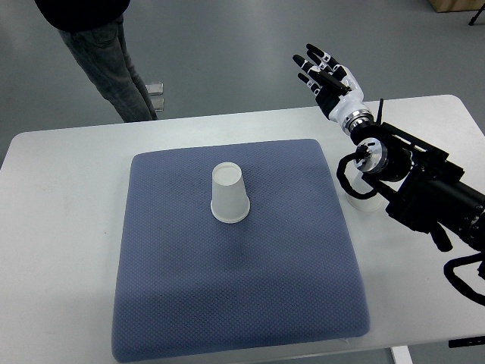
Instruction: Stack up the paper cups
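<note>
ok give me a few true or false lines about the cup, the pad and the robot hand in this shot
1. The paper cup stands upside down on the blue pad. True.
2. The right hand is gripping the cup. False: it is raised beyond the table's far edge, fingers spread, holding nothing.
3. The blue pad lies on a white table. True.
4. Three cups stand side by side on the pad. False: only one cup shape shows there.
5. A person's legs show at the far side of the table. True.
6. The left hand rests on the pad. False: no left arm shows in the picture.
</note>
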Robot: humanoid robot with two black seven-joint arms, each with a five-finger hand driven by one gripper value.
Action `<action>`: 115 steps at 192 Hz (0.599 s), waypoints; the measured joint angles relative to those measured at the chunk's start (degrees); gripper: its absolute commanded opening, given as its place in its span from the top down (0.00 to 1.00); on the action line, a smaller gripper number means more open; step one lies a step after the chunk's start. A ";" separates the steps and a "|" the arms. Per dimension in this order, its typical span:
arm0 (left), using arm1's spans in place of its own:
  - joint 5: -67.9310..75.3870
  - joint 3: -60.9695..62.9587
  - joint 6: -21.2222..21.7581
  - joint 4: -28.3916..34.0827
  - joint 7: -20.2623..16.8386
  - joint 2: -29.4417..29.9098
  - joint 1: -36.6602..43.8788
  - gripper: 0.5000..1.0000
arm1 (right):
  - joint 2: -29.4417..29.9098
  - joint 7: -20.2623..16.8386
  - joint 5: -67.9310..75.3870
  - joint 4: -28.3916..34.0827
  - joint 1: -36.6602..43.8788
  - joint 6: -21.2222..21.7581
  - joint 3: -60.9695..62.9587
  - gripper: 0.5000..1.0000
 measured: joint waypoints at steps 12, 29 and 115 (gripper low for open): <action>0.00 0.00 0.00 0.00 0.00 0.00 0.00 0.00 | 0.00 0.00 0.00 0.00 0.03 -0.01 0.00 0.17; 0.00 0.00 -0.01 0.00 0.00 0.00 0.00 0.00 | 0.00 0.00 0.00 0.03 0.03 -0.02 0.00 0.17; 0.00 -0.07 0.04 -0.05 0.00 0.00 -0.09 0.00 | 0.01 0.00 0.01 0.04 0.03 -0.06 0.07 0.17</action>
